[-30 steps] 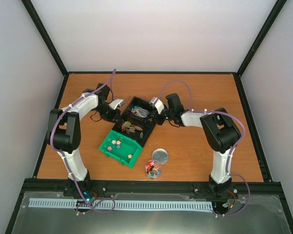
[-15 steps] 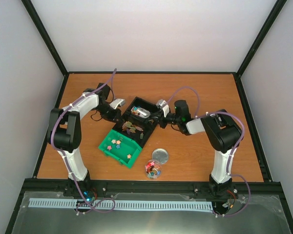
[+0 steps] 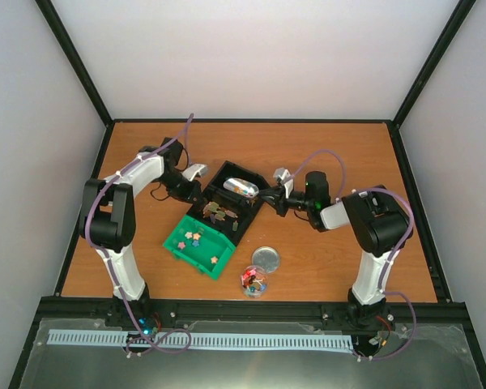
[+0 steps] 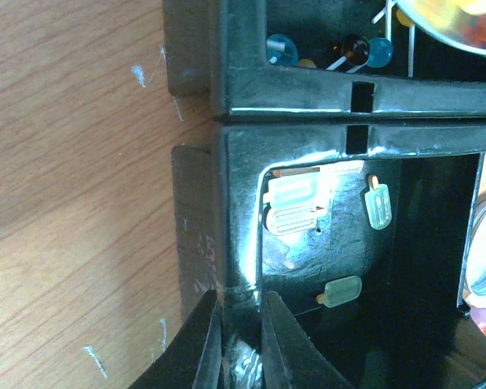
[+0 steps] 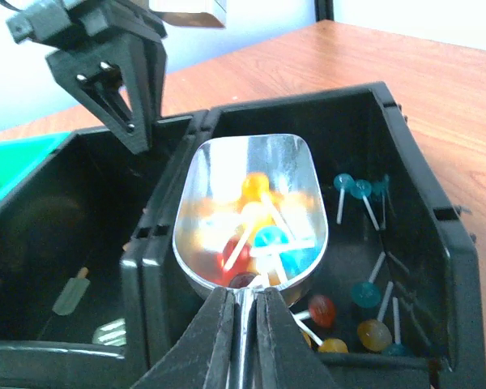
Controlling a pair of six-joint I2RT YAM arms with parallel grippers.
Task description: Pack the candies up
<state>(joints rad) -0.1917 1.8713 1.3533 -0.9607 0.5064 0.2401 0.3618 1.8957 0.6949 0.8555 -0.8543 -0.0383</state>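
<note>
Probably a robot lab cell: a wooden table (image 3: 332, 146) boxed by white panels (image 3: 251, 57) and black framing (image 3: 435, 61).

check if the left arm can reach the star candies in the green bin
Probably not: the left gripper is clamped on the black tray's wall, though the star candies lie uncovered in the green bin.

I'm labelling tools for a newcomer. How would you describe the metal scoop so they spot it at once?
Find the black tray mid-table. Over its far compartment hangs the scoop, its handle pinched by the right gripper. It alone is shiny, silver and shovel-shaped, loaded with lollipops; the silver lid nearby is flat and round.
</note>
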